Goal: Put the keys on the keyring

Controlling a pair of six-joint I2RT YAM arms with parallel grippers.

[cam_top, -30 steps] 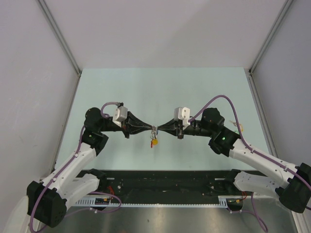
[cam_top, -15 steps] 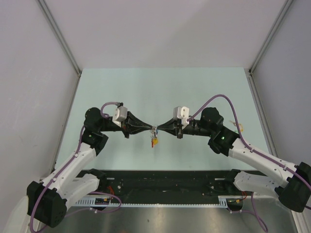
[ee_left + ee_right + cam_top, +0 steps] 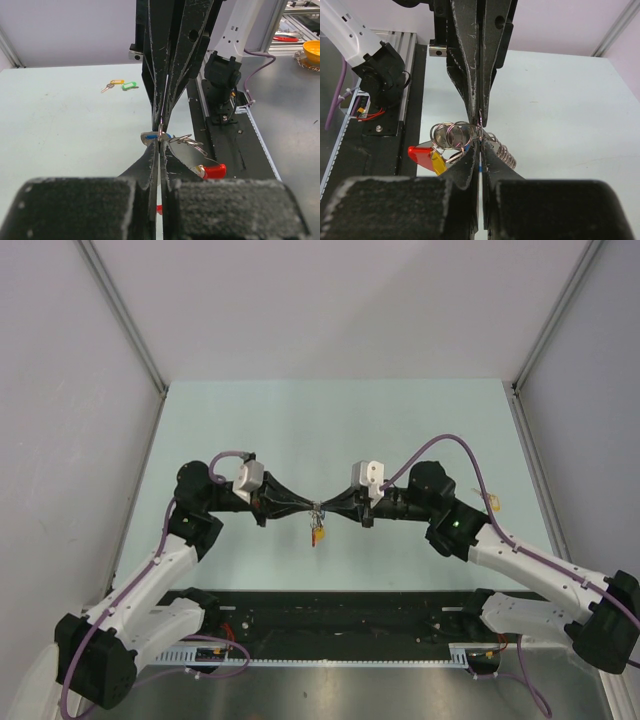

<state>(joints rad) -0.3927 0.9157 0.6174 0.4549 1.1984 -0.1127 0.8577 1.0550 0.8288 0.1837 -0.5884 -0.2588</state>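
Both grippers meet tip to tip above the middle of the table. My left gripper (image 3: pixel 311 507) (image 3: pixel 160 143) is shut on the thin silver keyring (image 3: pixel 160 131) (image 3: pixel 480 120). My right gripper (image 3: pixel 324 508) (image 3: pixel 480 143) is shut on a blue-headed key (image 3: pixel 149 135), and a blue sliver (image 3: pixel 479 169) shows between its fingers. A bundle (image 3: pixel 317 531) hangs below the tips: several silver rings (image 3: pixel 449 135), a red tag (image 3: pixel 420 153) (image 3: pixel 215 171), a yellow tag (image 3: pixel 438 161) and a silver coil (image 3: pixel 503 150).
Loose keys with yellow (image 3: pixel 116 82) and green (image 3: pixel 129 86) tags lie on the pale green table near its right edge (image 3: pixel 495 502). A black rail (image 3: pixel 340 615) with cables runs along the near edge between the arm bases. Grey walls enclose the table.
The right arm has edged slightly left and both tips stay pressed together. The hanging bundle has shifted only a little.
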